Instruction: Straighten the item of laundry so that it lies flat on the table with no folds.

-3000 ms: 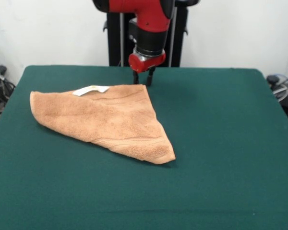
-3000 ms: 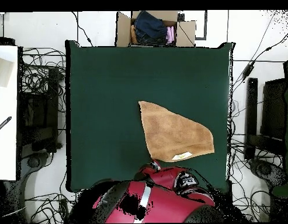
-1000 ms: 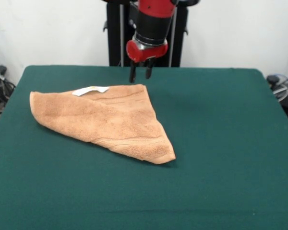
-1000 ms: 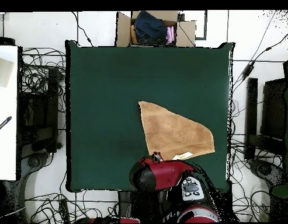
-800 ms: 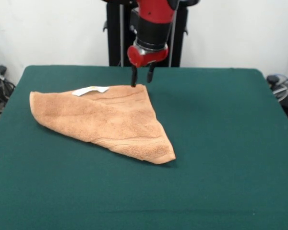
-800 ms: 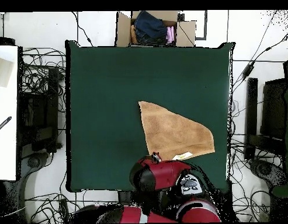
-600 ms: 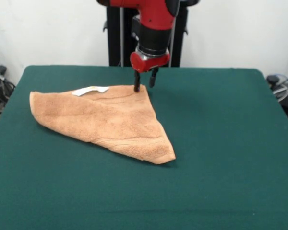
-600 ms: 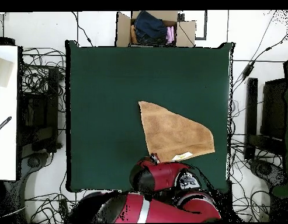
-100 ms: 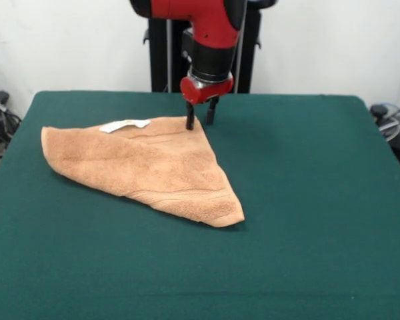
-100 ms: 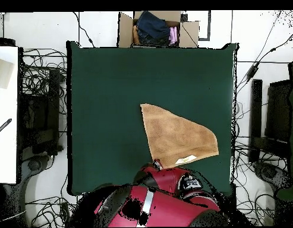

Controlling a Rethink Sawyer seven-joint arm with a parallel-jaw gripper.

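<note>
Jaws parted, the gripper (image 9: 200,123) straddles what looks like the far corner of the folded towel (image 9: 143,167), which spreads toward seven o'clock across the table (image 9: 307,200) in the front view.

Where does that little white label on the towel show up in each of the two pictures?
Front view: the label lies on the towel's far edge, upper left of the middle.
Overhead view: the label sits at the towel's bottom edge, right of the middle, just above the red arm.
Shared landmark: the towel's corner under the end effector.
</note>
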